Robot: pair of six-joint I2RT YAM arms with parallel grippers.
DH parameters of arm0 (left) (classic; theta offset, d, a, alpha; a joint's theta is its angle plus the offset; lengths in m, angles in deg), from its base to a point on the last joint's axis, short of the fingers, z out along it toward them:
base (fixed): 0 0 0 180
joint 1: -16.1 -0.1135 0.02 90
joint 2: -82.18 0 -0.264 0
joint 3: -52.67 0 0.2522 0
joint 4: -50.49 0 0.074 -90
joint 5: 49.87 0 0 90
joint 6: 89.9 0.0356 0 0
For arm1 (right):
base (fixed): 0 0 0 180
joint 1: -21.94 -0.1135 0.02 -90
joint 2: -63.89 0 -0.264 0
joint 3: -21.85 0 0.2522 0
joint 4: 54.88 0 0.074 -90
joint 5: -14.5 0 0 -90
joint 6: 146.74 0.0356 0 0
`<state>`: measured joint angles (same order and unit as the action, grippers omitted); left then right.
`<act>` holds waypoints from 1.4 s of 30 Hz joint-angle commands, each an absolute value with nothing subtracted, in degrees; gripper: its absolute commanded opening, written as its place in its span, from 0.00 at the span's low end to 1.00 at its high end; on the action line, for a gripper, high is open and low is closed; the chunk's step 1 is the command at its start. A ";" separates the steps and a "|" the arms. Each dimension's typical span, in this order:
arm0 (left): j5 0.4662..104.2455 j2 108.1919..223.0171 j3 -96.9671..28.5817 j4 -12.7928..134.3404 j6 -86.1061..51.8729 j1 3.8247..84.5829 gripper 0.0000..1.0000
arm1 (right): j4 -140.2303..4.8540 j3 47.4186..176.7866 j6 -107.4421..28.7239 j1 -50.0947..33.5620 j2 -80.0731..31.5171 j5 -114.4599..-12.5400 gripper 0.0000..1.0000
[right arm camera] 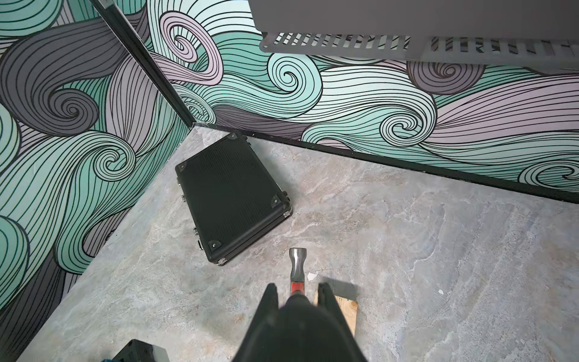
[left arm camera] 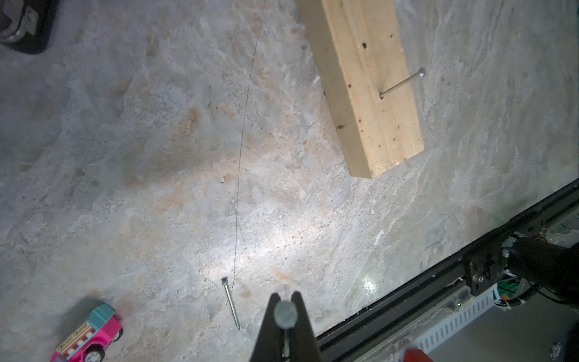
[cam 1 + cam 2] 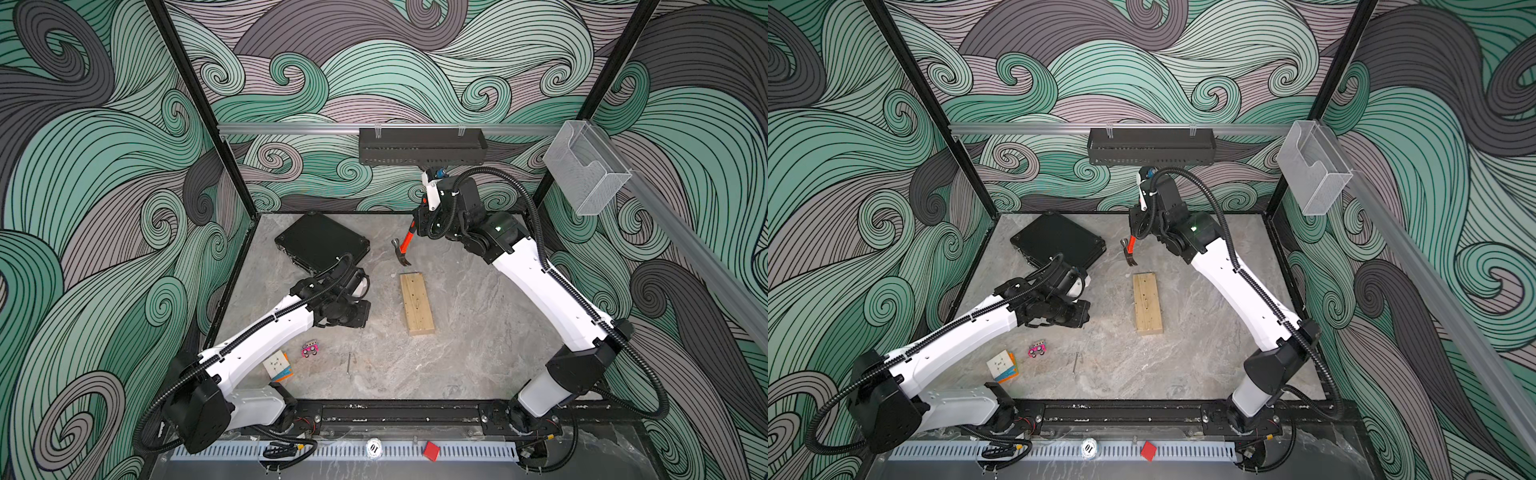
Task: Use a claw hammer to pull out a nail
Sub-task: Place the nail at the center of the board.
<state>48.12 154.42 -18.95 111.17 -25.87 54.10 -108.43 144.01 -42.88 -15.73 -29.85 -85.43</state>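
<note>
Top views both show three containers. A black case (image 3: 322, 241) lies shut at the far left of the table (image 3: 478, 340), so its contents are hidden. A black slotted tray (image 3: 422, 145) hangs on the far wall rail and a clear box (image 3: 586, 170) on the right rail. What the tray holds cannot be told from this angle. At the far middle the right gripper (image 3: 419, 222) clamps the handle of the claw hammer (image 3: 404, 249). The hammer's steel head points down, just beyond the far end of the wooden block (image 3: 417, 303). Near left lie a puzzle cube (image 3: 277, 365), a toy car (image 3: 310, 350) and a loose nail (image 3: 349, 363).

Left wrist view: the left gripper (image 2: 285, 297) is pinched narrow on a held nail (image 2: 285, 314), its head facing the camera. The loose nail (image 2: 231, 302) lies on the table just beside the fingertips. A block nail (image 2: 401, 83) stands out of the wooden block's top face, among small holes.

Right wrist view: the right gripper's fingers (image 1: 271, 294) flank the hammer's handle. The orange neck and grey head (image 1: 297, 263) reach out toward the shut case (image 1: 232, 200). One end of the block shows beside a finger. The tray's slotted underside (image 1: 344, 42) is overhead, its contents hidden.
</note>
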 commanded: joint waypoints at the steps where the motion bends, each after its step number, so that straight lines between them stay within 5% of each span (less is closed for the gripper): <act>1: 46.70 152.73 -17.34 114.01 -28.33 54.07 0.00 | -102.15 143.86 -42.97 -15.28 -26.41 -86.73 0.00; 42: 41.80 160.03 -5.18 111.51 -35.10 59.33 0.00 | -102.24 143.61 -41.72 -15.22 -27.15 -84.55 0.00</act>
